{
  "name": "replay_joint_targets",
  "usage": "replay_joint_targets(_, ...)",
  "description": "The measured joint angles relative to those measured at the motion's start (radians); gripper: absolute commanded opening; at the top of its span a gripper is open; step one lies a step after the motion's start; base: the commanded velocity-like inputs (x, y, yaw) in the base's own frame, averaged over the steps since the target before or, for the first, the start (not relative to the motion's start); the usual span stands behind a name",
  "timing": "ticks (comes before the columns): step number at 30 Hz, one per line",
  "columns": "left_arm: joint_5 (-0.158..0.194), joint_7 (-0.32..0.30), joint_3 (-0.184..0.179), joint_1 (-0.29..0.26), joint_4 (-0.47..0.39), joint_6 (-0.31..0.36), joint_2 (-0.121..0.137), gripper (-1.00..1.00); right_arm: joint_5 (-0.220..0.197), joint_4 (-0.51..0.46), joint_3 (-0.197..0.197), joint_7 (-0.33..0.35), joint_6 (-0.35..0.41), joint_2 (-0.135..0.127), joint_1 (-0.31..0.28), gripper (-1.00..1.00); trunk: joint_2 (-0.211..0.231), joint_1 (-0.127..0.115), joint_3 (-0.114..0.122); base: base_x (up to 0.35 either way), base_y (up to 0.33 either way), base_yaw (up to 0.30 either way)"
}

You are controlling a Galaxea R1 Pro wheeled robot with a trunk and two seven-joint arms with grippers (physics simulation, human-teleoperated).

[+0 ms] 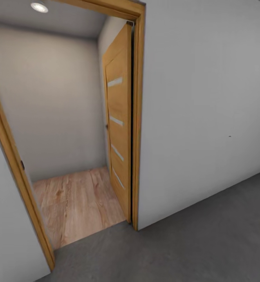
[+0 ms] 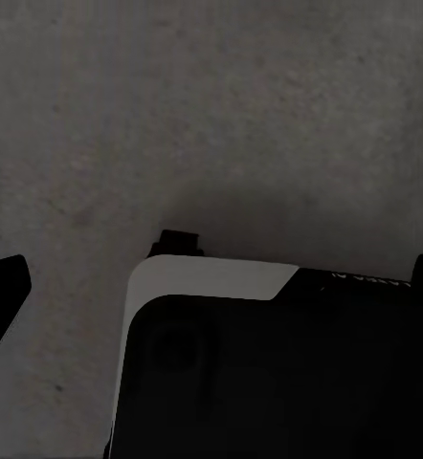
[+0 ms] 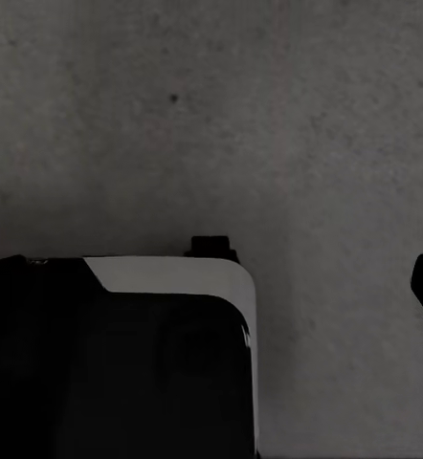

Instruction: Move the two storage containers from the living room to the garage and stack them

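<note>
Robot on the garage floor, facing the open doorway, no storage container seen

Risk: the base may clip the door frame (image 1: 137, 117) when it passes. Near is the dark concrete floor (image 1: 192, 243), then light wood planks (image 1: 77, 203), the open wooden door (image 1: 118, 125), a grey wall (image 1: 51, 102). For both tools I cannot tell how open they are

Floor: we stood on dark grey concrete (image 1: 208, 243) | beyond the doorway, light wood planks (image 1: 75, 203) lay bare.

Wooden door (image 1: 118, 129) with frosted strips stands open in its wood frame (image 1: 137, 117). Beyond: light plank flooring (image 1: 77, 203), ceiling spotlight (image 1: 39, 7) lit.
</note>
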Motion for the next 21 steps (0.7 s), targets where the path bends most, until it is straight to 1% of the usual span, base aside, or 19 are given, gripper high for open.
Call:
replay_joint_targets(3,0.000,0.000,0.000,0.000,0.000,0.000,0.000,1.00,0.004,0.000,0.002,0.006,-0.001,0.000,0.000,1.00,0.000,0.000,0.000,0.323,0.000,0.034)
replay_joint_targets(6,0.000,0.000,0.000,0.000,0.000,0.000,0.000,1.00,0.005,0.000,0.003,0.005,-0.003,0.000,0.000,1.00,0.000,0.000,0.000,0.323,0.000,0.185)
replay_joint_targets(21,0.000,0.000,0.000,0.000,0.000,0.000,0.000,1.00,0.006,0.000,0.002,-0.002,-0.007,0.003,0.000,1.00,0.000,0.000,0.000,0.323,0.000,0.260)
